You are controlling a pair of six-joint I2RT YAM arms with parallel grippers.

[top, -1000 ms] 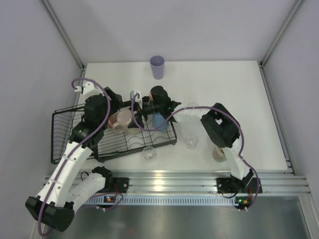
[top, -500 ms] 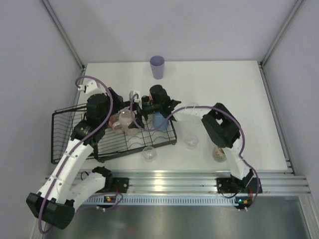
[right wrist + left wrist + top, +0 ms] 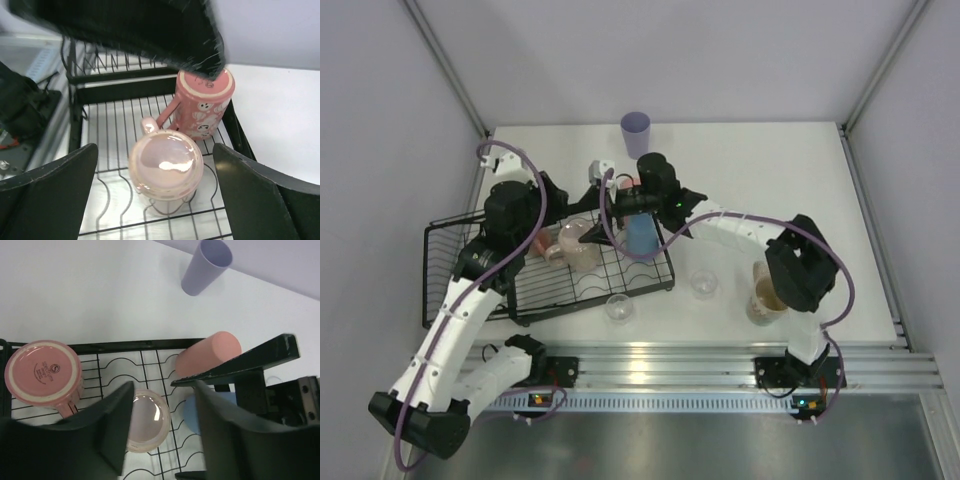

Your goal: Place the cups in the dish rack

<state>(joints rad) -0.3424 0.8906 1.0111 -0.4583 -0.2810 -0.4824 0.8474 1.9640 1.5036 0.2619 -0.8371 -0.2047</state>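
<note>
Left end effector (image 3: 164,388) open, empty, above inverted pink cup (image 3: 147,421); right end effector (image 3: 156,150) wide open, empty.

1 camera looks down from high above the whole table (image 3: 770,180). 2 wrist cameras look closely past their own jaws, sharing the rack (image 3: 125,92) and pink mug (image 3: 202,102).

Pink mug (image 3: 42,371) base stamp: print illegible.
</note>
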